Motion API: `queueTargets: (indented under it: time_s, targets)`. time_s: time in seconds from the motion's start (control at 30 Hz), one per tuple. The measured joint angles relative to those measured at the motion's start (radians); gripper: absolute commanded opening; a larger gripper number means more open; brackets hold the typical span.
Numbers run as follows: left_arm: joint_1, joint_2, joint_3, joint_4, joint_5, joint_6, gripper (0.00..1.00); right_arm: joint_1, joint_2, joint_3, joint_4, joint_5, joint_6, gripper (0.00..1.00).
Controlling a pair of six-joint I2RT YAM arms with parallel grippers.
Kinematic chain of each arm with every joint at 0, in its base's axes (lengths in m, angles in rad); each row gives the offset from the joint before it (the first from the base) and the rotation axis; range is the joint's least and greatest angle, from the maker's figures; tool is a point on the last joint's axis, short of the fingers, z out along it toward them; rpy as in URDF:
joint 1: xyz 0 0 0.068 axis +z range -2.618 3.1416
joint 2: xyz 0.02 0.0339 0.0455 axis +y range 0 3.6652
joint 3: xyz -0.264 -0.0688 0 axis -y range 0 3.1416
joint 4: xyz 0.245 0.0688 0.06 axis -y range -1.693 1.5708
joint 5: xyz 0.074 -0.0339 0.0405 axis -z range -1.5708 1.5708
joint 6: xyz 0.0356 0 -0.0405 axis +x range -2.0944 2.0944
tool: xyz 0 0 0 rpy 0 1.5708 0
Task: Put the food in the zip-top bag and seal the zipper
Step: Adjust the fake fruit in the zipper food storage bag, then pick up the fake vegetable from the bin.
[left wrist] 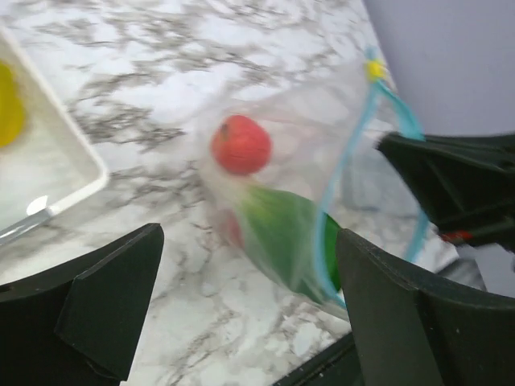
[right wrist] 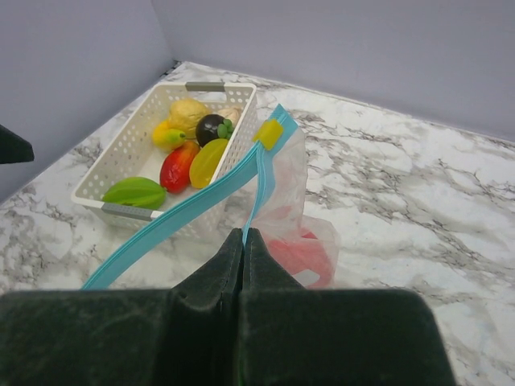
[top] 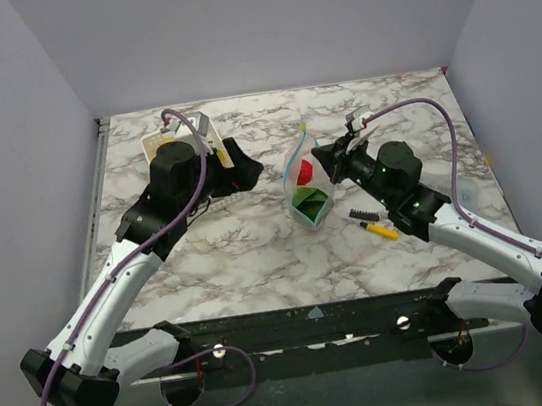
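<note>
Zip-top bag is standing upright near the centre of the marbled surface, between the two arms, mouth facing up.

Right fingers are pressed together, pinching one track of the light-blue zipper just below the yellow slider. The other track is running loose toward the lower left of the right wrist view, so the mouth is gaping open.

Left fingers are spread wide, gripping nothing. They are sitting at the lower corners of the left wrist view, with the bag showing beyond the gap, apart from them.

Inside the bag: red apple is sitting high, and a green leafy piece is lying below it.

White slatted basket is standing in the upper left of the right wrist view, just beside the bag. It is carrying a green leaf-shaped piece, a red-orange piece, a yellow piece, a dark eggplant and two yellowish fruits at the back.

Yellow-and-black pen is lying on the surface right of the bag, under the right arm.
</note>
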Motion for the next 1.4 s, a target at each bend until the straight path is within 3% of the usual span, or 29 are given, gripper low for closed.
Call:
queueTargets:
  time_s: [0.27, 0.63, 0.87, 1.07, 1.27, 1.4]
  targets:
    - [0.212, -0.034, -0.151, -0.094, -0.181, -0.035, 0.90, 0.000, 0.000, 0.000, 0.000, -0.001, 0.000, 0.01]
    - [0.435, 0.343, 0.027, -0.220, -0.103, -0.036, 0.85, 0.000, 0.004, 0.000, 0.001, -0.007, -0.008, 0.00]
    - [0.457, 0.650, 0.292, -0.287, -0.079, -0.048, 0.84, 0.000, 0.004, 0.000, 0.001, -0.007, -0.013, 0.01]
    - [0.460, 0.672, 0.274, -0.228, -0.030, -0.063, 0.84, 0.000, 0.004, 0.000, 0.001, -0.007, -0.016, 0.01]
    - [0.451, 0.772, 0.406, -0.233, -0.040, -0.024, 0.79, 0.000, 0.004, 0.000, 0.001, -0.008, -0.016, 0.01]
    - [0.438, 0.815, 0.412, -0.236, -0.056, -0.016, 0.80, 0.000, 0.004, 0.000, 0.001, -0.008, -0.016, 0.01]
